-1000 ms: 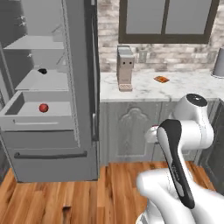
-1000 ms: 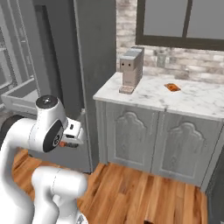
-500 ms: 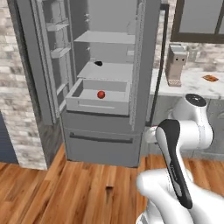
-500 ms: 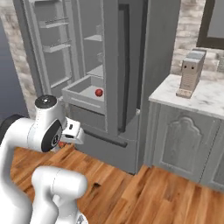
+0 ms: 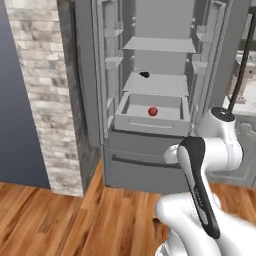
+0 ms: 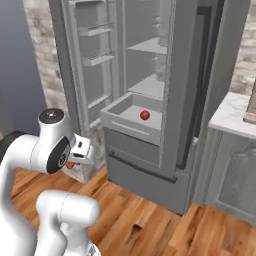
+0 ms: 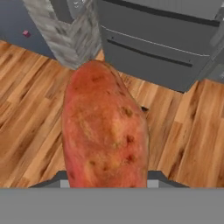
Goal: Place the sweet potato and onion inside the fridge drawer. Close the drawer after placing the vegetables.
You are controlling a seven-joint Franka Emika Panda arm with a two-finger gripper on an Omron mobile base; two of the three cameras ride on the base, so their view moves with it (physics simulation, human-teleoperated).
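Note:
An orange-red sweet potato (image 7: pixel 105 131) looms large in the hand view, held between my gripper's fingers above the wooden floor. In the right base view my gripper (image 6: pixel 73 160) hangs low at the left, shut on the sweet potato (image 6: pixel 69 164), well short of the fridge and left of it. The fridge drawer (image 5: pixel 148 123) stands pulled out below the shelves. A red onion (image 5: pixel 153 111) lies inside it. From the right base view the onion (image 6: pixel 145 115) sits near the middle of the drawer (image 6: pixel 129 127).
Both fridge doors (image 5: pixel 103 75) stand open. A small black object (image 5: pixel 144 75) rests on the shelf above the drawer. The lower freezer drawer (image 5: pixel 145 169) is closed. A brick wall (image 5: pixel 45 90) is to the left, and a counter (image 6: pixel 231 113) to the right.
The whole picture has shifted: the base has moved left, so the open fridge now faces the cameras and the counter has slid off to the right. The grip on the sweet potato is unchanged.

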